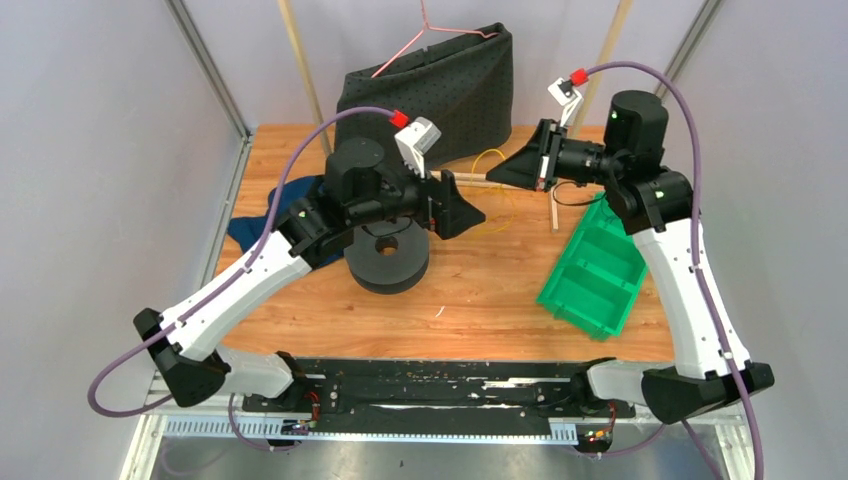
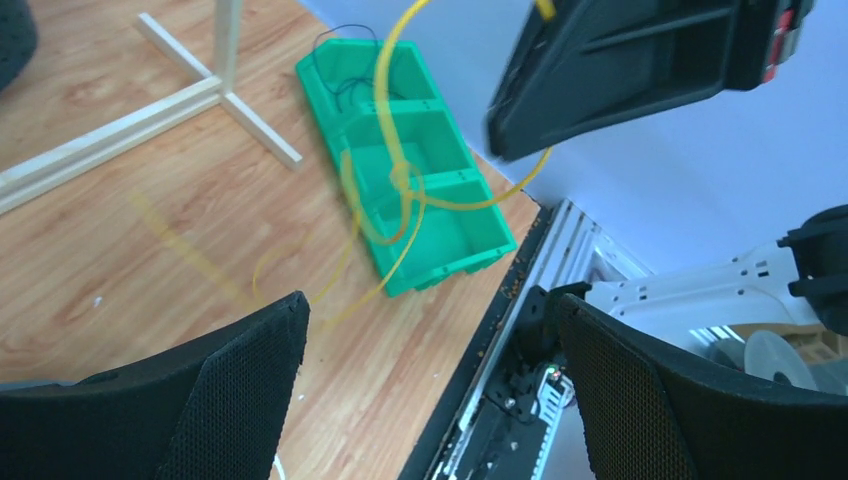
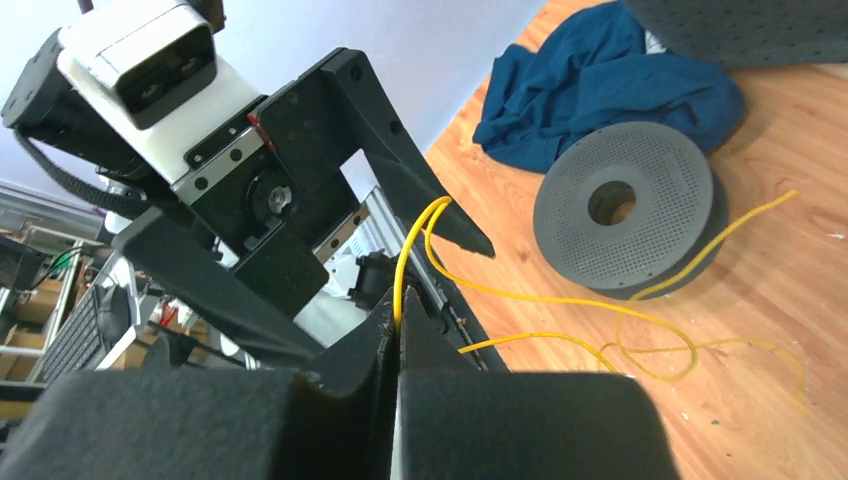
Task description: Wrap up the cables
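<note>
The thin yellow wire (image 3: 560, 300) hangs in loose loops above the wooden table from my right gripper (image 3: 398, 315), which is shut on it. In the top view the right gripper (image 1: 492, 177) is held above the table's far middle, with wire (image 1: 482, 157) below it. My left gripper (image 2: 430, 305) is wide open and empty; it faces the right gripper (image 2: 505, 135) from close by, and the wire (image 2: 400, 180) hangs knotted between them. In the top view the left gripper (image 1: 470, 212) is just left of the right one, above a dark grey spool (image 1: 388, 255).
A green divided bin (image 1: 595, 265) lies at the right, also in the left wrist view (image 2: 430, 215). A wooden stand (image 2: 200, 100) rests behind the grippers. A blue cloth (image 1: 255, 215) lies at the left. A black bag (image 1: 440, 85) with a pink hanger (image 1: 430, 30) stands at the back.
</note>
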You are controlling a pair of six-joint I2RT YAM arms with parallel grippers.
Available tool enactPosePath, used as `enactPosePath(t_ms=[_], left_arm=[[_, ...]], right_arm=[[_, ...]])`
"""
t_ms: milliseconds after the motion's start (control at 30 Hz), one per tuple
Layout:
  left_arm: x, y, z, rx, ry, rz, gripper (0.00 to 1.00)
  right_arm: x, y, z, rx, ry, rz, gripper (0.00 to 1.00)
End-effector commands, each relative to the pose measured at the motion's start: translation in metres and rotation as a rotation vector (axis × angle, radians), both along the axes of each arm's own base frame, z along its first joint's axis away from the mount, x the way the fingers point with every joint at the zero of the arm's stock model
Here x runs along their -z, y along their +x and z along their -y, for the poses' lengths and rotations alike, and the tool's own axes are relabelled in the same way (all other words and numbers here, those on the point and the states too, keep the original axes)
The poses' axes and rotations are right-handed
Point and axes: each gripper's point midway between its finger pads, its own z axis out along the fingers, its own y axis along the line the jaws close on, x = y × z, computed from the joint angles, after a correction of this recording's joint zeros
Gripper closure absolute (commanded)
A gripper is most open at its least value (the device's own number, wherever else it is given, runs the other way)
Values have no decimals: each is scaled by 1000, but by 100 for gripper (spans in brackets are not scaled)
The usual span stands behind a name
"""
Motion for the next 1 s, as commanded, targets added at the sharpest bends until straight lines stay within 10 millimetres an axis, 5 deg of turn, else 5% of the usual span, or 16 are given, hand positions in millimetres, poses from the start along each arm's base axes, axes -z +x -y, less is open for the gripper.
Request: enactPosePath(t_ms=[0, 333, 667, 967], left_arm=[[-21, -1, 14, 18, -73, 32, 4], [-5, 10, 16, -33, -50, 2, 27], [-2, 5, -12, -88, 19, 73, 11], [9, 20, -40, -212, 62, 107, 19]], right_arm=[[5, -4, -17, -42, 1, -51, 99], [9, -11, -21, -68, -3, -64, 99], [14, -8, -24, -89, -15, -70, 99], [22, 1, -28, -95, -24, -101, 99]])
